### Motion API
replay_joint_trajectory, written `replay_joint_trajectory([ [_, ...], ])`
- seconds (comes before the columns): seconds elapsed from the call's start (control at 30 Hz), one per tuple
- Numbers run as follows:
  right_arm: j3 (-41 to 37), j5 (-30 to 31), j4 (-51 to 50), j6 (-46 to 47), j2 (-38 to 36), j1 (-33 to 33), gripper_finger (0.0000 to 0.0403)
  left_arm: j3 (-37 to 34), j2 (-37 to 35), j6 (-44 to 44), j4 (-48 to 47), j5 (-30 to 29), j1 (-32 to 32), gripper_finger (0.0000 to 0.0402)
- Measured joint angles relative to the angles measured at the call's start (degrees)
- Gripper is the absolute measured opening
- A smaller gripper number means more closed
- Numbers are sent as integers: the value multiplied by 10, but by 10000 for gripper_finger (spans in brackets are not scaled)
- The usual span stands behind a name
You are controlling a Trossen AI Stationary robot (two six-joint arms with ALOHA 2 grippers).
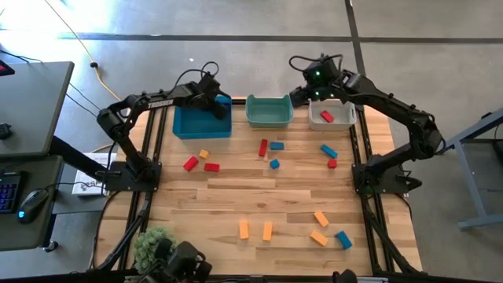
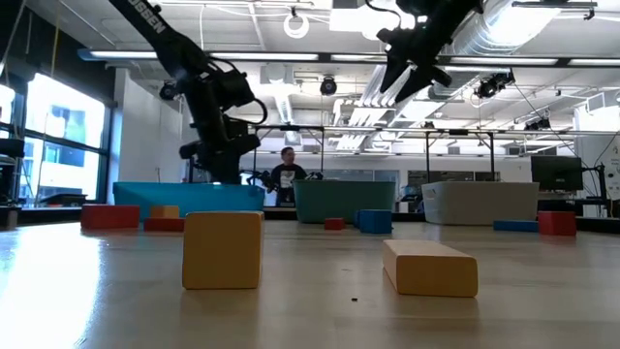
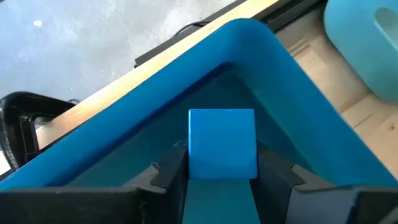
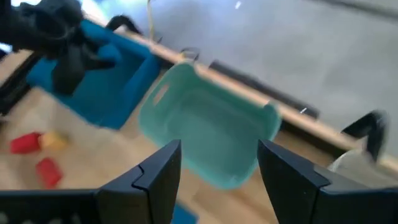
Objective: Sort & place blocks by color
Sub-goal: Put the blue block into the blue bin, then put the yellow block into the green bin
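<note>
Blue block (image 3: 222, 144) is sitting between your left tool's (image 1: 214, 104) barely parted fingers over the blue bin (image 1: 182, 126), so it's risking snagging on release; right tool (image 1: 317, 93) is hovering open, empty.

blue block (image 3: 222, 143), blue bin (image 3: 273, 68)

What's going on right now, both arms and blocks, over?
Left gripper over blue plastic bin, small blue block between its fingers. Right gripper open, empty, above teal bin. One red block in white bin. Nothing obstructing.
</note>
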Motion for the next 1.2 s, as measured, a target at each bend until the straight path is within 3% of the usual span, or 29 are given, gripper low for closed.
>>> replay_joint_trajectory([
  [0.4, 0, -84, -212, 99, 0, 51, 200, 0, 0, 0, -4, -1, -1, 139],
  [0.77, 0, -85, -300, 125, 0, 152, 200, 0, 0, 15, -6, 17, -1, 172],
  [1.2, 0, -85, -397, 149, 0, 250, 200, 0, -42, -10, -8, 53, -7, 174],
])
